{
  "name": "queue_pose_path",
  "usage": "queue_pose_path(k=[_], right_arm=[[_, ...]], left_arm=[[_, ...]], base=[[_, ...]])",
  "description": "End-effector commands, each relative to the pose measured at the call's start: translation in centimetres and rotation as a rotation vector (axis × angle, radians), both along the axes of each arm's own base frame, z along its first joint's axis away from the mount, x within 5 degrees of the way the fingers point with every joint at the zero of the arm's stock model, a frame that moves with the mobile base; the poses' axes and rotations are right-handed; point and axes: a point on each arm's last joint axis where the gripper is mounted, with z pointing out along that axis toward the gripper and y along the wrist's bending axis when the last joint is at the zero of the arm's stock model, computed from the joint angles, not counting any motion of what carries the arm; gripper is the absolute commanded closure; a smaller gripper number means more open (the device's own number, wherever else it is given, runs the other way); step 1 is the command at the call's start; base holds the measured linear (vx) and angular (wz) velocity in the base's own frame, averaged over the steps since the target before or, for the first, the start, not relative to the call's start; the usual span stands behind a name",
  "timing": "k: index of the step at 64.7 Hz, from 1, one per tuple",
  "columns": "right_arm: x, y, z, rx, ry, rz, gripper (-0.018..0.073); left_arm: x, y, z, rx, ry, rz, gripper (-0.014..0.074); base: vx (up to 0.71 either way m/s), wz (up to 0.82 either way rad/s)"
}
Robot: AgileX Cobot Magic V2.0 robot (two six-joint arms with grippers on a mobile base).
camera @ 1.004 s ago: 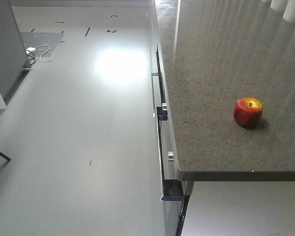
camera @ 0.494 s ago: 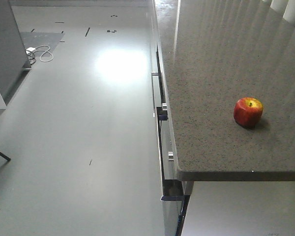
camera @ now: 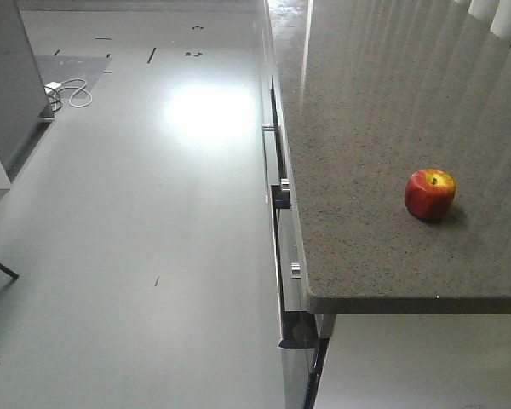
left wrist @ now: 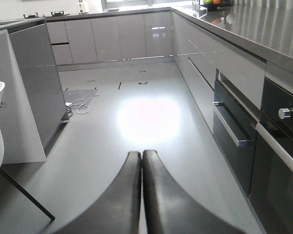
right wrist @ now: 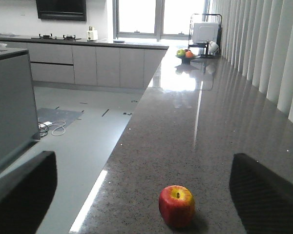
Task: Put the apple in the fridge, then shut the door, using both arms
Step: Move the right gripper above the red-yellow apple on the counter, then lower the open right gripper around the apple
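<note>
The left gripper (left wrist: 140,155) hangs low over the pale floor (left wrist: 146,117), its dark jaws pressed together with nothing between them. The right gripper (right wrist: 144,161) hovers above the grey speckled surface (right wrist: 185,122), its jaws spread wide apart and empty, one at each lower corner of the right wrist view.

Just beyond them, and between them in that view, the apple (right wrist: 177,205) sits upright on the surface, red with a yellow patch around the stem. In the front view the apple (camera: 430,193) rests near the surface's (camera: 366,128) front edge, well in from its left edge, touching neither gripper.

Below the surface runs a row of drawer fronts, and in the left wrist view a dark oven (left wrist: 278,165) with a metal knob (left wrist: 284,113).

Farther off, a white cable (camera: 68,92) lies coiled on the floor beside a tall grey unit (left wrist: 34,83). At the far end of the surface stand a bowl of fruit (right wrist: 184,54) and a white appliance (right wrist: 205,31).
</note>
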Motion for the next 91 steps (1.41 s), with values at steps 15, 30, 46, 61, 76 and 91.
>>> queue_pose_path(k=[15,30,46,61,76,91], right_arm=[[7.0,-0.1,6.4,-0.02,0.009,-0.01,-0.0134],[15.4,0.0,8.4,-0.073,0.178,0.012,-0.0129],[23.0,0.1,6.2,-0.074,0.321,0.025,-0.0125],[28.0,-0.3,1.0,-0.038,0.515,-0.018,-0.012],[30.5,-0.6,-3.1,-0.043,0.654,-0.05,-0.0113],[31.7,-0.6,-5.2,-0.045,0.71,-0.048,-0.0109]], left_arm=[[-0.1,-0.1,1.3,-0.007,-0.107,-0.009,0.0602],[-0.1,-0.1,1.3,-0.007,-0.107,-0.009,0.0602],[-0.1,-0.1,1.3,-0.007,-0.107,-0.009,0.0602],[-0.1,-0.1,1.3,-0.007,-0.107,-0.009,0.0602],[-0.1,-0.1,1.3,-0.007,-0.107,-0.009,0.0602],[-0.1,-0.1,1.3,-0.007,-0.107,-0.009,0.0602]], base=[[0.0,0.0],[0.0,0.0],[0.0,0.0],[0.0,0.0],[0.0,0.0],[0.0,0.0]])
